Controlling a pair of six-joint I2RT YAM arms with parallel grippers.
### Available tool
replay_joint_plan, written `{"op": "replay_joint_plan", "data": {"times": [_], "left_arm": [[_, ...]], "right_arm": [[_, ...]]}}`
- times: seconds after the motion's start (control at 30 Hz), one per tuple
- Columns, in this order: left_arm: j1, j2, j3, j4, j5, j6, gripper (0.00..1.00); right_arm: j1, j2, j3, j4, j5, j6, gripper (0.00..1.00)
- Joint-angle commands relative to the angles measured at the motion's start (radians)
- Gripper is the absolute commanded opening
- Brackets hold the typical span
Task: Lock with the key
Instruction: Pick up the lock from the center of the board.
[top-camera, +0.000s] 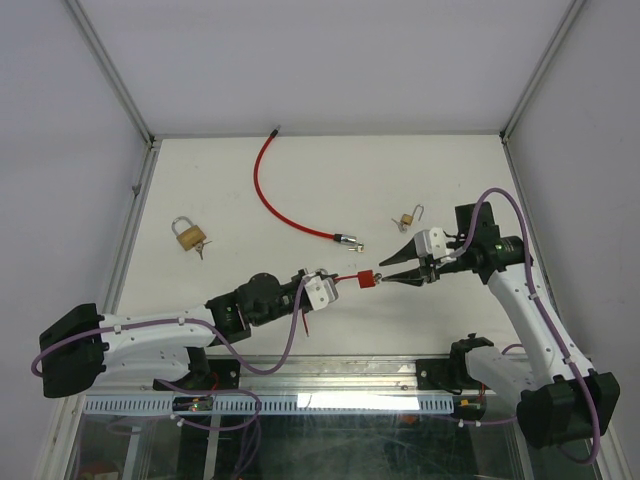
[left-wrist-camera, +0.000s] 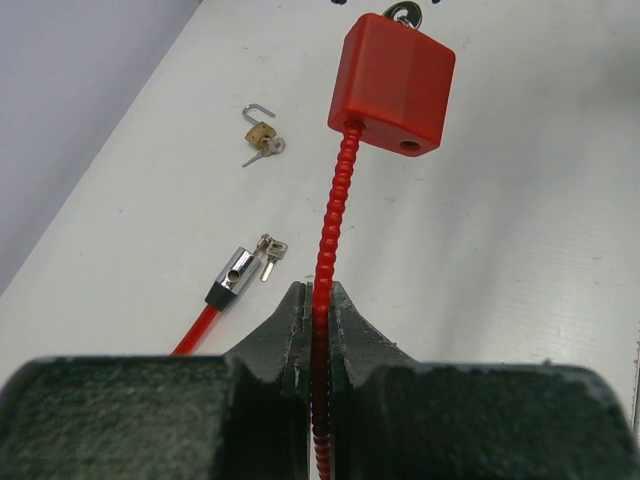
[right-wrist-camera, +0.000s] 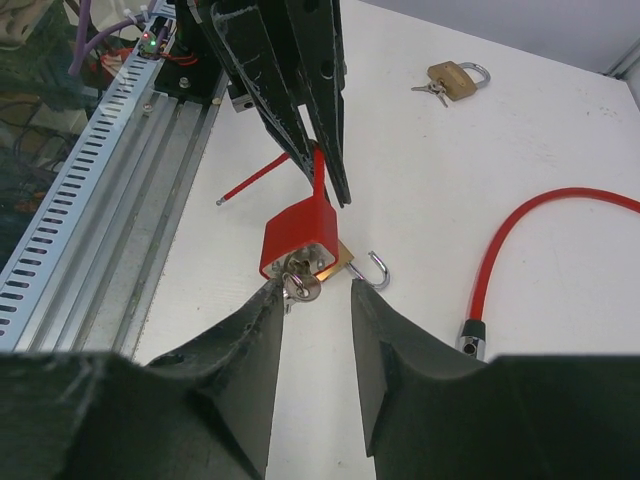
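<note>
My left gripper is shut on the ribbed red cable of a red lock body and holds it above the table. The lock body points away from it, toward the right arm. A key with a ring sits in the lock's face. My right gripper is open. Its jaws stand either side of the key, and the left fingertip touches the key ring.
A small open brass padlock lies on the table just past the red lock. A larger brass padlock with keys lies at the left. A smooth red cable with a metal end curves across the middle.
</note>
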Motion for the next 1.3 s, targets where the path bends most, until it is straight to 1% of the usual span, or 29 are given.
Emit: {"op": "replay_joint_plan", "data": {"times": [0.0,0.13,0.3,0.37,0.4,0.43,0.5,0.53,0.6,0.73,0.83,0.93,1.0,1.1,1.17,1.27], "left_arm": [[0.004,-0.002,0.039,0.059,0.03,-0.022,0.0],[0.005,-0.003,0.039,0.059,0.03,-0.022,0.0],[0.009,-0.014,0.019,0.072,0.036,-0.028,0.0],[0.035,-0.03,0.009,0.072,0.083,-0.053,0.0],[0.064,-0.043,0.003,0.069,0.136,-0.079,0.0],[0.115,-0.058,-0.002,0.07,0.225,-0.119,0.0],[0.242,-0.084,-0.015,0.084,0.447,-0.224,0.0],[0.305,-0.092,-0.021,0.103,0.601,-0.273,0.0],[0.387,-0.092,-0.026,0.148,0.777,-0.365,0.0],[0.453,-0.036,0.023,0.199,1.071,-0.465,0.0],[0.472,0.023,0.071,0.275,1.258,-0.559,0.0],[0.48,0.062,0.114,0.341,1.374,-0.63,0.0],[0.483,0.072,0.136,0.356,1.403,-0.639,0.0],[0.483,0.096,0.159,0.401,1.428,-0.668,0.0],[0.484,0.125,0.176,0.451,1.448,-0.71,0.0],[0.482,0.179,0.192,0.563,1.462,-0.81,0.0]], "right_arm": [[0.013,-0.015,-0.004,-0.014,-0.029,-0.044,0.35],[0.019,-0.015,-0.006,-0.014,-0.021,-0.046,0.35],[0.017,-0.019,0.034,-0.061,-0.025,-0.046,0.4],[0.014,-0.022,0.065,-0.099,-0.023,-0.047,0.45],[0.012,-0.025,0.086,-0.123,-0.021,-0.046,0.48],[0.009,-0.028,0.113,-0.148,-0.017,-0.047,0.5],[0.002,-0.036,0.167,-0.196,-0.004,-0.053,0.55],[-0.001,-0.04,0.191,-0.214,0.009,-0.062,0.57],[-0.004,-0.044,0.232,-0.23,0.049,-0.076,0.62],[-0.005,-0.018,0.279,-0.18,0.118,-0.078,0.7],[-0.005,0.01,0.288,-0.121,0.111,-0.133,0.77],[-0.004,0.05,0.287,-0.108,0.066,-0.268,0.83],[-0.005,0.073,0.29,-0.084,0.028,-0.296,0.84],[0.002,0.102,0.3,-0.095,-0.064,-0.365,0.86],[0.034,0.118,0.32,-0.118,-0.099,-0.399,0.87],[0.114,0.142,0.355,-0.127,-0.098,-0.399,0.85]]}}
